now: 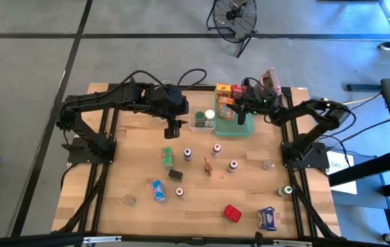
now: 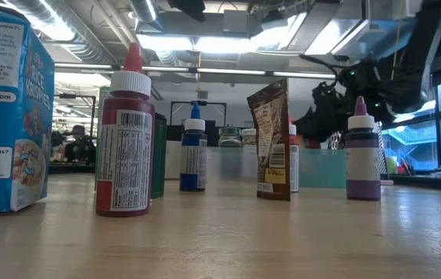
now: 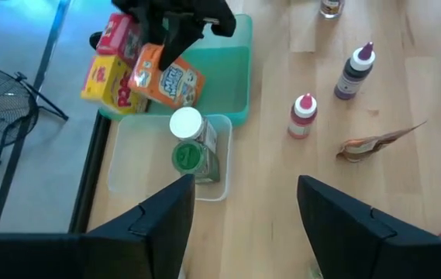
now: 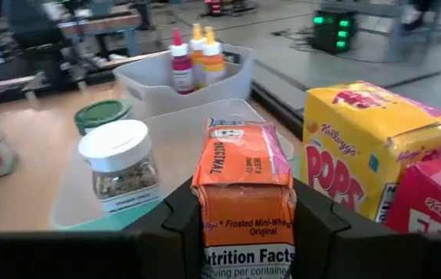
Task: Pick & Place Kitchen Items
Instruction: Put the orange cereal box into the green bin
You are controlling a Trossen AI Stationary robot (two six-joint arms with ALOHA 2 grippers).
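Over the table's far edge, right gripper [image 4: 239,225] is clamped on the orange box [image 4: 245,194], upright, hanging over the teal tray [image 1: 246,128]. Left gripper [image 3: 243,201] nearby, empty, jaws apart, over the table beside the clear bin [image 3: 131,159].

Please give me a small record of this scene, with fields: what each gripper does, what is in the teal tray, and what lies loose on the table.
right gripper: shut on orange cereal box, above teal tray
left gripper: open, empty, over the table beside clear bin
teal tray: yellow cereal box, red box
clear bin: white-capped jar, green-lidded jar
loose on table: small bottles, brown packet, red packet
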